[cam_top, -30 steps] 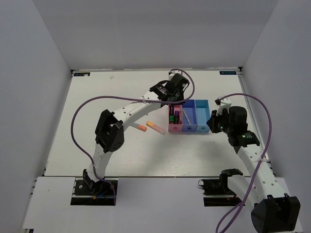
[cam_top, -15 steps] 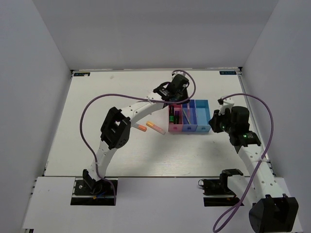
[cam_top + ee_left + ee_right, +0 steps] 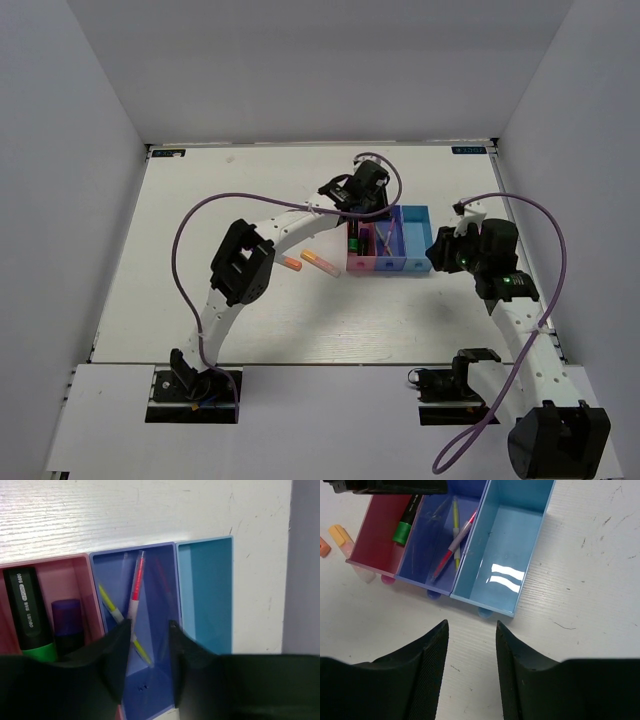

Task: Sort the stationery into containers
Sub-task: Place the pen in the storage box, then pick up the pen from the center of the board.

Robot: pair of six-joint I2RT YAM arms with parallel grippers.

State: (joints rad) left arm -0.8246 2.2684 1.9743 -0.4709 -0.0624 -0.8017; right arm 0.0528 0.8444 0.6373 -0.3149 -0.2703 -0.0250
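Now: both tools spread, nothing pinched.
Left gripper point(image 3: 150, 626) over blue-purple bin point(image 3: 132, 549), where pink pen point(image 3: 136, 582) and yellow pen point(image 3: 107, 600) lie crossed; right gripper point(image 3: 471, 626) near cyan bin point(image 3: 505, 540); two highlighters point(image 3: 320, 262) on table point(image 3: 200, 200).

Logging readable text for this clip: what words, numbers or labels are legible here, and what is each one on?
"S600": in white along the black-green marker lying in the pink bin.
Smaller white print next to it on the same marker: too blurred to read.
Left sticker and right sticker at the far corners of the table: too small to read.
No other text is visible.
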